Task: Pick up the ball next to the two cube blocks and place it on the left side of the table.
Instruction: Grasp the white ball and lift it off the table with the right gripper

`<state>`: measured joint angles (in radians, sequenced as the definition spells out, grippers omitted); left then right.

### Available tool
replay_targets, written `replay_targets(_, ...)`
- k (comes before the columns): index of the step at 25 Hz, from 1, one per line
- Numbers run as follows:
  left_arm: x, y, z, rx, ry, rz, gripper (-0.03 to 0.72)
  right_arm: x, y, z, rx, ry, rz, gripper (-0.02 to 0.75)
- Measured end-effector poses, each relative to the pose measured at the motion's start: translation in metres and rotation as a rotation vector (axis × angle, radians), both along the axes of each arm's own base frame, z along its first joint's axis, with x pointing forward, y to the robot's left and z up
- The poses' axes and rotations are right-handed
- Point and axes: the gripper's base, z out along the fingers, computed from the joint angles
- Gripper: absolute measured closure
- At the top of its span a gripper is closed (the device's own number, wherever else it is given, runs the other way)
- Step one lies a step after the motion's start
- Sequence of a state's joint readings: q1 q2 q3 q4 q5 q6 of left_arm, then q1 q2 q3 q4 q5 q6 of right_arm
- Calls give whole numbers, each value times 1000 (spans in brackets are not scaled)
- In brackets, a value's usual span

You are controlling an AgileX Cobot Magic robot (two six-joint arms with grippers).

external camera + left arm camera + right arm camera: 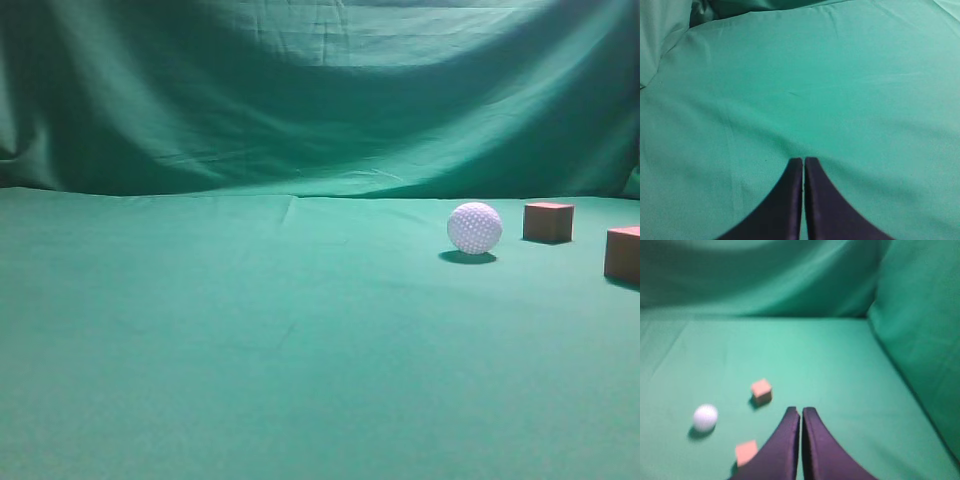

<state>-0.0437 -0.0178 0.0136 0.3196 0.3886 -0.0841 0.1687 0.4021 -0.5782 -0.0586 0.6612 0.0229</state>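
On the right half of the surface (250, 380), ext view: ball (474, 228) sits alone, white, dimpled, small shadow under it. Two cube blocks to its right: one (548, 221) just beside the ball & slightly farther back, the other (623, 254) nearer the cam, cut by the right frame edge. Ball touches neither cube. Left side of surface is plain green cloth w/ a few faint creases. Wrinkled green backdrop (300, 90) hangs behind.

R wrist view: right hand (801, 410) has both dark fingers pressed together, only a hairline gap, holding nothing. It hangs above the cloth, well apart from the ball (705, 417), which lies to the lower left. One cube (762, 390) lies up-left of the fingertips, the other (746, 452) just beside the left finger's edge low in frame. View is a bit blurred.

L wrist view: left hand (803, 160) likewise closed, fingers tip to tip, empty. Only green cloth (840, 90) below it; ball & cubes don't show in this view. Neither hand shows in ext view.
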Motion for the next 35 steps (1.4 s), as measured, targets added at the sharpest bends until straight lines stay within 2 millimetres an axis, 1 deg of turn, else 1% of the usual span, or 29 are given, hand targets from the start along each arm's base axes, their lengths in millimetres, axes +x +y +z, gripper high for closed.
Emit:
replay_targets(2, 0, 0, 0, 0, 0, 0, 688, 10, 8, 2, -51, 90, 90, 738)
replay_targets(3, 0, 0, 0, 0, 0, 0, 688, 14, 13, 5, -45, 124, 128, 738)
replay_targets(7, 0, 0, 0, 0, 0, 0, 688, 42, 39, 10, 70, 312, 243, 738)
replay_targets(10, 0, 0, 0, 0, 0, 0, 688, 72, 54, 6, 107, 466, 261, 738)
replay_targets(13, 0, 0, 0, 0, 0, 0, 688, 107, 66, -9, 80, 592, 273, 738)
replay_targets(15, 0, 0, 0, 0, 0, 0, 688, 126, 75, -17, 62, 644, 308, 738)
replay_targets(20, 0, 0, 0, 0, 0, 0, 688, 177, 93, -45, 31, 693, 358, 738)
replay_targets(21, 0, 0, 0, 0, 0, 0, 688, 186, 96, -49, 24, 693, 367, 691)
replay_targets(22, 0, 0, 0, 0, 0, 0, 688, 195, 99, -55, 10, 703, 382, 691)
replay_targets(23, 0, 0, 0, 0, 0, 0, 688, 204, 102, -61, -4, 713, 399, 619)
replay_targets(24, 0, 0, 0, 0, 0, 0, 688, 213, 105, -68, -17, 724, 416, 575)
replay_targets(26, 0, 0, 0, 0, 0, 0, 688, 228, 112, -77, -21, 733, 446, 447)
replay_targets(27, 0, 0, 0, 0, 0, 0, 688, 235, 115, -83, -20, 742, 460, 374)
replay_targets(30, 0, 0, 0, 0, 0, 0, 688, 255, 123, -97, -10, 752, 492, 193)
replay_targets(31, 0, 0, 0, 0, 0, 0, 688, 260, 126, -104, -11, 762, 497, 155)
replay_targets(32, 0, 0, 0, 0, 0, 0, 688, 265, 127, -107, -10, 765, 500, 138)
replay_targets(33, 0, 0, 0, 0, 0, 0, 688, 271, 129, -112, -11, 770, 500, 155)
replay_targets(35, 0, 0, 0, 0, 0, 0, 688, 280, 132, -121, -13, 776, 499, 155)
